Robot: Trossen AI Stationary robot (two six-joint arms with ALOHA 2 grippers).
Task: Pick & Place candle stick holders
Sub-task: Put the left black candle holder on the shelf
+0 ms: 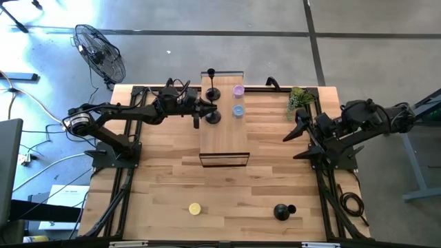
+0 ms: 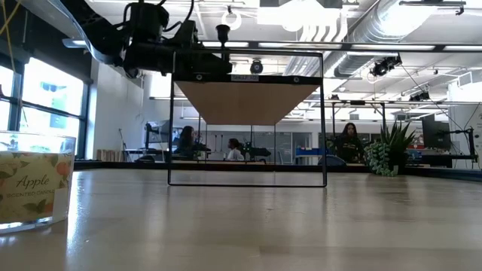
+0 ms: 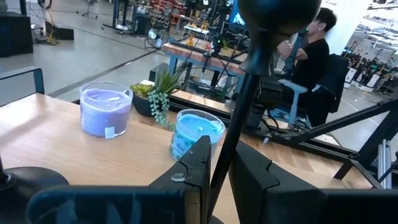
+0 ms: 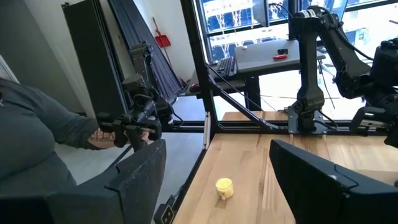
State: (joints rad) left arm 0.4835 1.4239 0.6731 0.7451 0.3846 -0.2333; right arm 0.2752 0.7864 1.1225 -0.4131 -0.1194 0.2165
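Candle stick holder (image 3: 231,134): rigid, slim, top-heavy; thin stem pinched between left claw (image 3: 219,163) fingers above the shelf. Likely slippery; grip mid-stem. Right claw (image 4: 214,177): released, idle aside.

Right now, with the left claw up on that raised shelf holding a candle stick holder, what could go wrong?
1. The left claw pinches only the thin stem of the candle stick holder; it may tilt or slip on release.
2. A second holder and the blue candle stand close by, so pulling back could knock either.
3. The shelf is narrow; a holder set near its edge could fall.
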